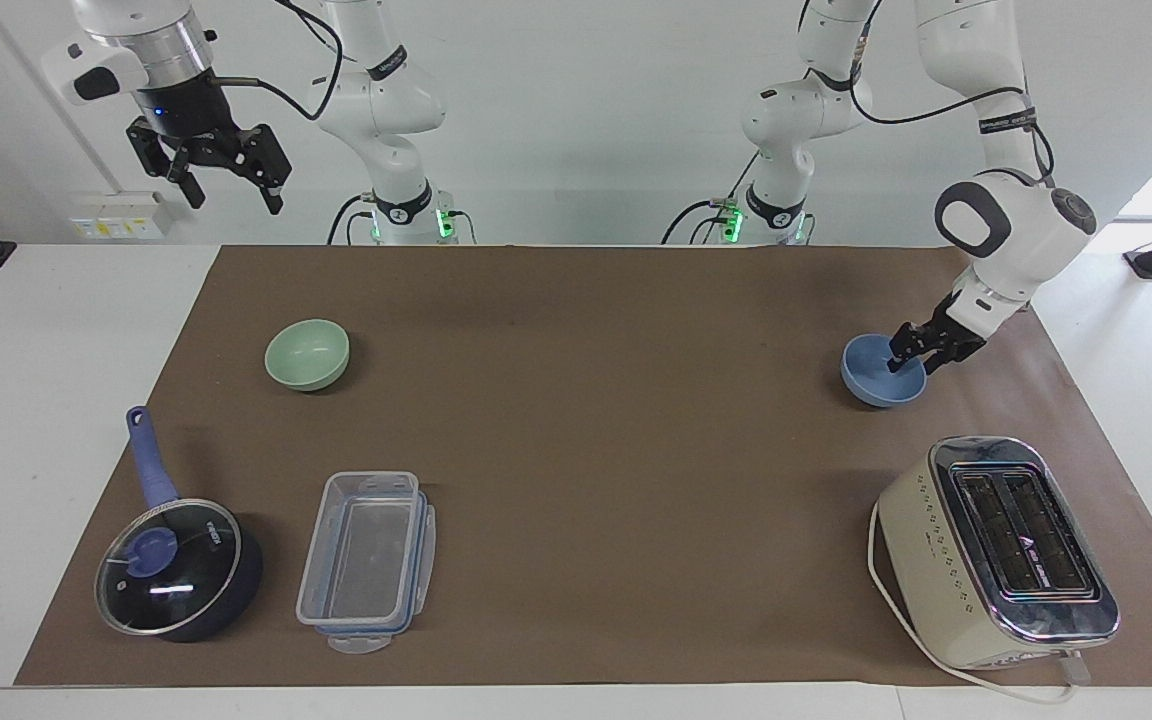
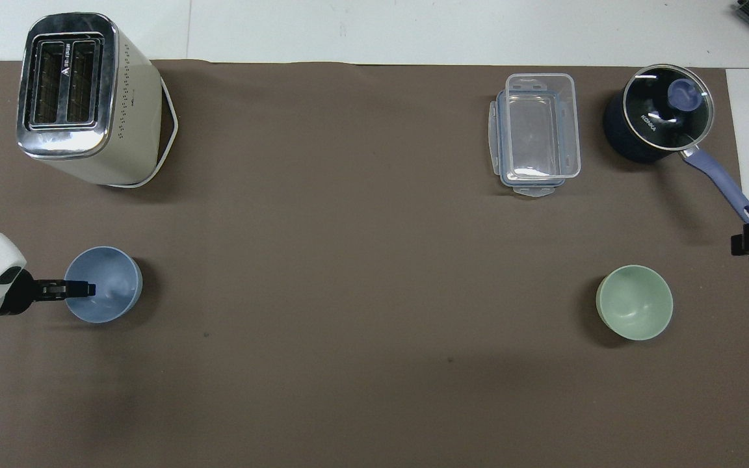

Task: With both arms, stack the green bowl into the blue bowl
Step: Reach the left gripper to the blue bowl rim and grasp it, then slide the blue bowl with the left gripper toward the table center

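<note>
The blue bowl [image 1: 876, 385] [image 2: 106, 286] stands upright on the brown mat at the left arm's end of the table. My left gripper [image 1: 919, 358] [image 2: 82, 288] is down at the bowl's rim on the side toward the table's end, one finger inside and one outside, with a wide gap still showing between them. The bowl rests on the mat. The green bowl [image 1: 307, 354] [image 2: 634, 302] sits upright at the right arm's end. My right gripper [image 1: 233, 197] hangs open and empty high over that end of the table, near the robots' edge, waiting.
A cream toaster [image 1: 996, 550] [image 2: 85, 101] stands farther from the robots than the blue bowl. A clear plastic container [image 1: 368, 560] [image 2: 536, 133] and a dark-blue saucepan with a glass lid [image 1: 176, 565] [image 2: 660, 120] lie farther out than the green bowl.
</note>
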Controlling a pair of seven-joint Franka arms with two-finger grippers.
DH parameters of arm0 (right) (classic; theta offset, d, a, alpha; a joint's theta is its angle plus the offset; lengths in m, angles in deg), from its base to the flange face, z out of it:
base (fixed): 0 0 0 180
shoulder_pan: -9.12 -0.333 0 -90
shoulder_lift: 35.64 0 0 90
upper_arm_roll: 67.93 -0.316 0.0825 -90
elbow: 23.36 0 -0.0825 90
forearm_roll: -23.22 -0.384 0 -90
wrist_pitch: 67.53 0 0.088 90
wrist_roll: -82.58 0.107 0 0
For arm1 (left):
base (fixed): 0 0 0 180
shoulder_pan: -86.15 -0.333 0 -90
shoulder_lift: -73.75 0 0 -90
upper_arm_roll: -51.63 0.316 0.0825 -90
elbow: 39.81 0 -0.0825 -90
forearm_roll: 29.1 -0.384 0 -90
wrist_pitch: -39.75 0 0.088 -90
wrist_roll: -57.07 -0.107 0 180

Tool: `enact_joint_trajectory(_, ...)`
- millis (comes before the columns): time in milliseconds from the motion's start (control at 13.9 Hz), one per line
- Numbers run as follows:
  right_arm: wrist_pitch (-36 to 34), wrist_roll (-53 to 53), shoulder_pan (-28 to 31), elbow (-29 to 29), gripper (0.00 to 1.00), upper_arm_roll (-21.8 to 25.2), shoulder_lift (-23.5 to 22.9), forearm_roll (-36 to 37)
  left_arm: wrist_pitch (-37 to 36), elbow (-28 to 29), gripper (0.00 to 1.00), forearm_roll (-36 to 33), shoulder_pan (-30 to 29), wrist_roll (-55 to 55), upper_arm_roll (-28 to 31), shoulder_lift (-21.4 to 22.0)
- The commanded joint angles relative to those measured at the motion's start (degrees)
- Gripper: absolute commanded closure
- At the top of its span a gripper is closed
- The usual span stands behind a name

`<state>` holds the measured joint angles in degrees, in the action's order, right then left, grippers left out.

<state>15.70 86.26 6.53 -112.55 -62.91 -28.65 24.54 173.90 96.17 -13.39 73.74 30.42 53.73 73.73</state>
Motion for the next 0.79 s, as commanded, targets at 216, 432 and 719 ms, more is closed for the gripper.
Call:
enact_joint_trajectory(216, 1.14, -1.22, 0.65, -1.79, 0.00, 0.00, 1.36, -0.10, -2.05, 0.35, 1.00, 1.87, -1.82, -1.47, -0.53, 0.54)
enact_joint_trajectory(432, 1.05, -1.22, 0.65, -1.87, 0.00, -0.09, 1.36, -0.10, -3.71, -0.61, 1.00, 1.87, -1.83, -1.47, -0.53, 1.59)
enact_joint_trajectory(719, 1.14, -1.22, 0.65, -1.87, 0.00, -0.09, 1.36, -0.10, -8.73, -4.05, 1.00, 1.78, -0.77, 1.06, -1.40, 4.40)
